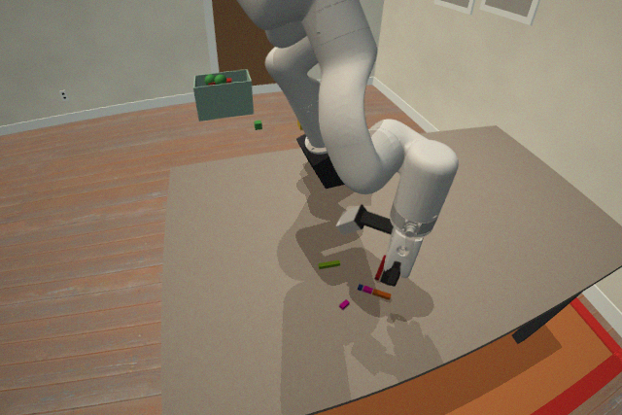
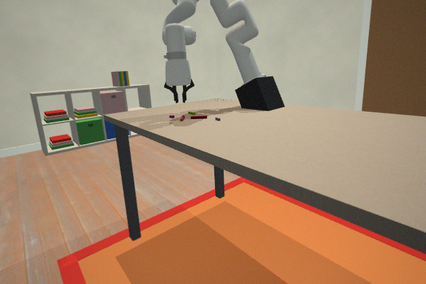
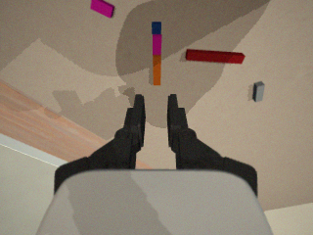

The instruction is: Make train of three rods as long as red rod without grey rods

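A blue rod (image 3: 156, 27), a magenta rod (image 3: 156, 44) and an orange rod (image 3: 156, 70) lie end to end in one straight line on the table; the line also shows in the top view (image 1: 374, 291). The red rod (image 3: 214, 56) lies flat to the right of the line, apart from it. My gripper (image 3: 156, 106) hangs above the table just short of the orange rod's near end. Its fingers stand a little apart with nothing between them. In the exterior view the gripper (image 2: 179, 99) is clearly above the rods.
A second magenta rod (image 3: 102, 8) lies apart at the upper left. A grey rod (image 3: 258, 91) lies to the right beyond the red rod. A lime rod (image 1: 328, 263) lies farther back toward the robot base. The table's front edge is near the rods.
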